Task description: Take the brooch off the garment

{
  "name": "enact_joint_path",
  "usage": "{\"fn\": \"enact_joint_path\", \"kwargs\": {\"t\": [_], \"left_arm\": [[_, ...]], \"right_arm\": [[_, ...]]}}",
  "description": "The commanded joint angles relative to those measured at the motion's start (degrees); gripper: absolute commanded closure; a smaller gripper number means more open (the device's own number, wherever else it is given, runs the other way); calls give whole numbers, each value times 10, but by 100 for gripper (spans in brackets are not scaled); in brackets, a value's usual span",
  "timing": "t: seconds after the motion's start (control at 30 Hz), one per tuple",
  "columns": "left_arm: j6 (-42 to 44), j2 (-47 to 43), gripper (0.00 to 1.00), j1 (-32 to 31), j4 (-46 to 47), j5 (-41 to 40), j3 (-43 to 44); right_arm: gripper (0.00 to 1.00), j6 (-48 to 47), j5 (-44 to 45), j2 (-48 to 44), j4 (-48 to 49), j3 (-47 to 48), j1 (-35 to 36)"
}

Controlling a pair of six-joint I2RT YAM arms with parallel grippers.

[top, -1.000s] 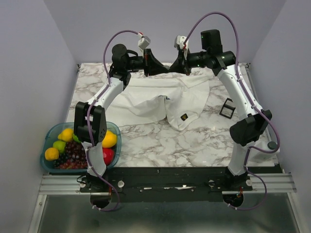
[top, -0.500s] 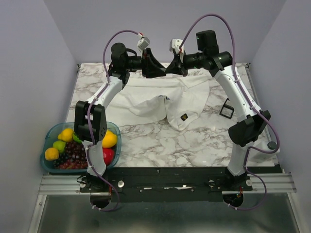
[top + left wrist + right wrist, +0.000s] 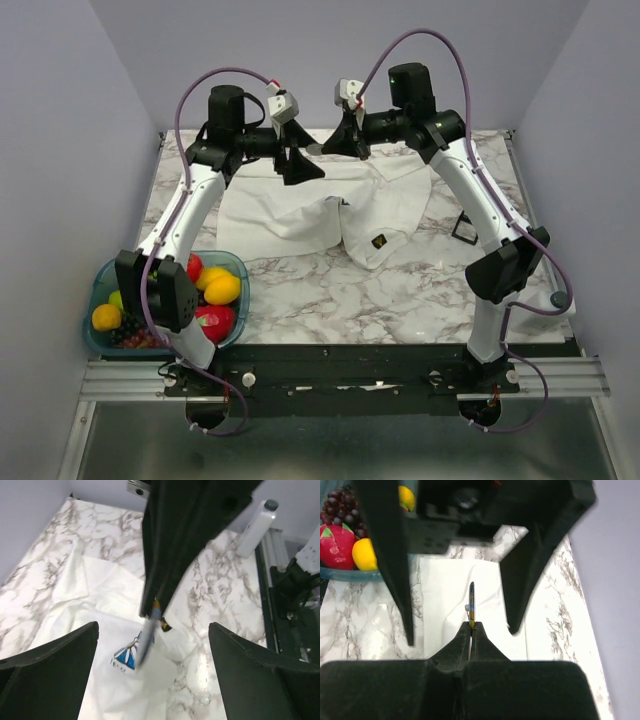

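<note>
So, the small round flat brooch [image 3: 472, 602], plain grey with yellow and dark blue at its edge, is up in the air. It's pinched by 1 edge in the right gripper [image 3: 471, 626], whose 2 black fingers are squeezed tight together on it. From the right wrist you only get it edge-on, a thin sliver above the big white soft cloth shirt [image 3: 290, 205] spread over the far middle of the white marble tabletop [image 3: 420, 290]. No cloth looks to be riding up with it, so my read is it's already free of the garment. The pin side is hidden though, so I can't swear to it. The left gripper [image 3: 303, 167] is spread wide, 1 finger either side of the brooch, touching nothing as far as I can tell.

Handling-wise I'd guess it's light, stiff and thin, so it could twist or slip out of a rim pinch. Gripping flat across both faces near the centre would feel safer, and the pin is probably the fragile bit. The shirt is floppy and would just drag along if it snagged.

Further out there's a small dark diamond logo [image 3: 379, 241] on the shirt's near fold and a little black square frame [image 3: 463, 228] off to the right. A teal plastic bowl [image 3: 100, 272] of fruit sits at the near left corner.
</note>
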Motion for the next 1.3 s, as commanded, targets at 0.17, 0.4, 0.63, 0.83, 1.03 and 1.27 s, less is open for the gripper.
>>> {"fn": "enact_joint_path", "kwargs": {"t": [0.17, 0.4, 0.63, 0.83, 1.03, 1.27], "left_arm": [[211, -142, 1, 67, -210, -112, -94], [18, -165, 2, 91, 1, -193, -188], [-75, -136, 1, 88, 71, -243, -197], [-91, -103, 1, 82, 81, -257, -201], [-103, -85, 1, 74, 87, -253, -202], [-107, -73, 1, 71, 85, -247, -195]], "right_arm": [[100, 42, -24, 13, 30, -10, -10], [100, 63, -27, 5, 33, -34, -28], [100, -25, 55, -52, -91, -101, -108], [100, -142, 197, -123, -170, -251, -183], [100, -177, 400, -132, -134, -391, -243], [100, -213, 598, -95, -21, -477, -252]]}}
